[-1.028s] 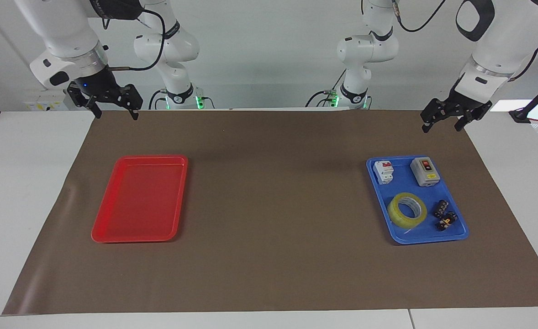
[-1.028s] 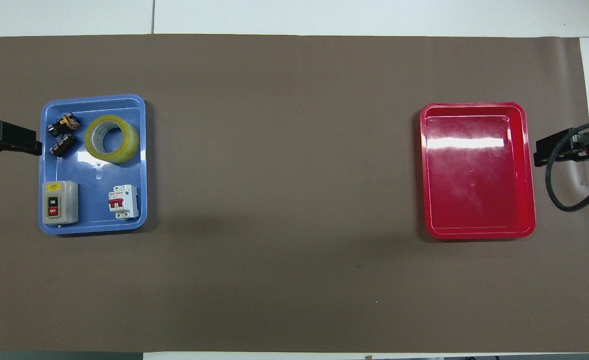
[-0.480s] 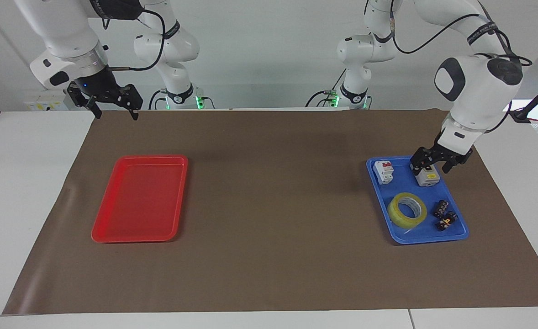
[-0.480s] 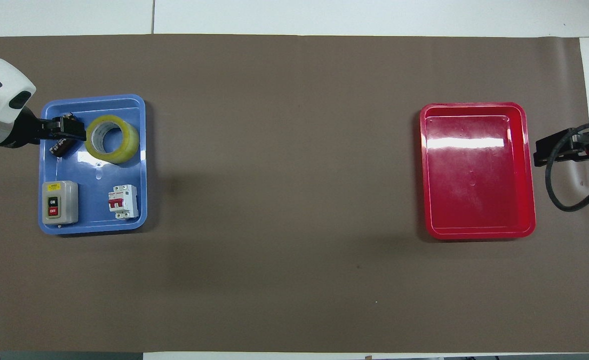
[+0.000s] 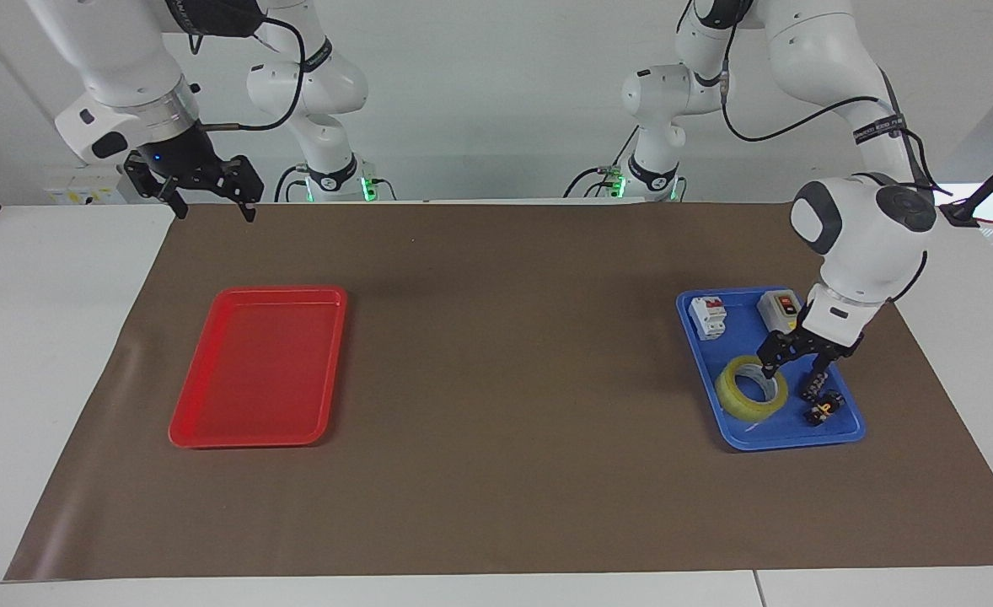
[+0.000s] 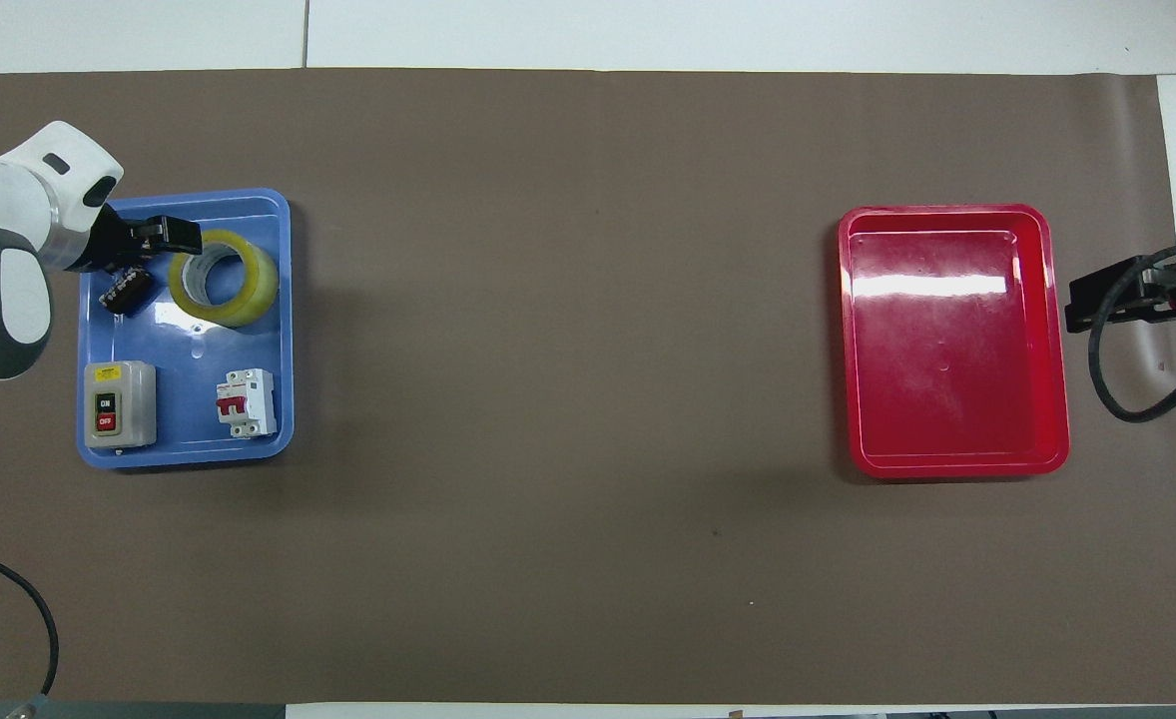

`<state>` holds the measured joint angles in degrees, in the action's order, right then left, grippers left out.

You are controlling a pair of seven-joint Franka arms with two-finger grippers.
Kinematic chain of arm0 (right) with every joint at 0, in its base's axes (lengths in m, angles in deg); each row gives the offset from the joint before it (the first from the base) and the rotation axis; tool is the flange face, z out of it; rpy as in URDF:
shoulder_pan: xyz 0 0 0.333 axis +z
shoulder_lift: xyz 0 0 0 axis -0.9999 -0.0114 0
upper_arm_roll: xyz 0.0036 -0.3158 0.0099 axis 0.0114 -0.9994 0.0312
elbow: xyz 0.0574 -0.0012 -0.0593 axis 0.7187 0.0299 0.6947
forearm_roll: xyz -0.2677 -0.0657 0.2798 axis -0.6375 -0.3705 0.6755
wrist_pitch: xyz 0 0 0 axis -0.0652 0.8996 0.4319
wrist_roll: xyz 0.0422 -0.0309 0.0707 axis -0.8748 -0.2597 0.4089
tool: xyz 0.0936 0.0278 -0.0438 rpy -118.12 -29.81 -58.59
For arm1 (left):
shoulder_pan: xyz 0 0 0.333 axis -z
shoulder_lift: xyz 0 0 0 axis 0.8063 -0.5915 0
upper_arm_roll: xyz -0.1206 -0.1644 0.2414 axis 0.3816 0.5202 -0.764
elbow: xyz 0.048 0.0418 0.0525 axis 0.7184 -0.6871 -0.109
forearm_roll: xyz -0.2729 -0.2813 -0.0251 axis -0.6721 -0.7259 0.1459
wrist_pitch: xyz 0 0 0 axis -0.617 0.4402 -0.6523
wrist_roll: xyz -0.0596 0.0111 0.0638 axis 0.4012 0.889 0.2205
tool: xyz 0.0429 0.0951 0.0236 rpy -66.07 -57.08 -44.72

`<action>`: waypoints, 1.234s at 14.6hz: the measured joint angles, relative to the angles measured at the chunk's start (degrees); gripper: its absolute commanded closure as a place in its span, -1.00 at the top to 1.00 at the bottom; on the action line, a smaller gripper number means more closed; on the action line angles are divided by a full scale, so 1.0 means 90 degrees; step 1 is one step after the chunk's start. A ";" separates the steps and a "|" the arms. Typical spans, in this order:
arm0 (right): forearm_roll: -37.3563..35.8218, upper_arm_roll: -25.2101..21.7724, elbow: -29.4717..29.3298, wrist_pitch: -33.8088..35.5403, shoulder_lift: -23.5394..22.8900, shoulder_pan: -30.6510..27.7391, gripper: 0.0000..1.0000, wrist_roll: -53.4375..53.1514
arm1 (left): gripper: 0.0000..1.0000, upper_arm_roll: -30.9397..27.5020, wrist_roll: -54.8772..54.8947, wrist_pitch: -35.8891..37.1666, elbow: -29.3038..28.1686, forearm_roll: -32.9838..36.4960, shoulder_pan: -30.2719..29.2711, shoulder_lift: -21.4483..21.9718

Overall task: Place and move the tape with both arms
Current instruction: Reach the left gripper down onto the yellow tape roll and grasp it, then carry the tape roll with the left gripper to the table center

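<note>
The yellow tape roll (image 5: 734, 398) lies flat in the blue tray (image 5: 745, 339), in the half farther from the robots; it also shows in the overhead view (image 6: 255, 286). My left gripper (image 5: 791, 375) is open and low over the tray, at the roll's edge on the side toward the black connector blocks (image 5: 823, 403). From overhead, the left gripper (image 6: 171, 240) overlaps the roll's rim. I cannot tell whether it touches the roll. My right gripper (image 5: 208, 202) is open and empty, and waits in the air at the mat's edge near the right arm's end.
The blue tray (image 6: 189, 350) also holds a grey ON/OFF switch box (image 6: 120, 403), a white circuit breaker (image 6: 247, 402) and black connector blocks (image 6: 126, 291). A red tray (image 5: 281, 292) lies toward the right arm's end. Brown mat covers the table.
My left arm has swung in from the table's end and come down over the blue tray, to the tape roll's edge. The right arm has not moved.
</note>
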<state>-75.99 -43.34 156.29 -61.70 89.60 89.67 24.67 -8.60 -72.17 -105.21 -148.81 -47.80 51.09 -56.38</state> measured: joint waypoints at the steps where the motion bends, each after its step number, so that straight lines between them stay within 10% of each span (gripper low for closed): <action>1: 0.0000 0.0000 0.0000 0.0000 0.0000 0.0000 1.00 0.0000 | 0.91 -0.0001 0.0004 -0.0129 -0.0028 0.0000 -0.0047 -0.0084; 7: 0.0000 0.0000 0.0000 0.0000 0.0000 0.0000 1.00 0.0000 | 0.69 0.0016 0.0024 -0.0734 -0.0354 0.0000 -0.0078 -0.0417; 9: 0.0000 0.0000 0.0000 0.0000 0.0000 0.0000 1.00 0.0000 | -0.99 0.0035 0.0026 -0.0919 -0.0490 0.0000 -0.0068 -0.0493; 18: 0.0000 -0.0001 0.0000 0.0000 0.0000 0.0000 1.00 0.0000 | -1.00 0.0038 0.0044 -0.0743 -0.0474 0.0000 -0.0070 -0.0492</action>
<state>-75.99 -43.35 156.29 -61.70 89.60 89.67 24.67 -8.26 -71.77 -111.89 -153.08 -47.80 50.45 -60.81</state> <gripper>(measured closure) 0.000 0.780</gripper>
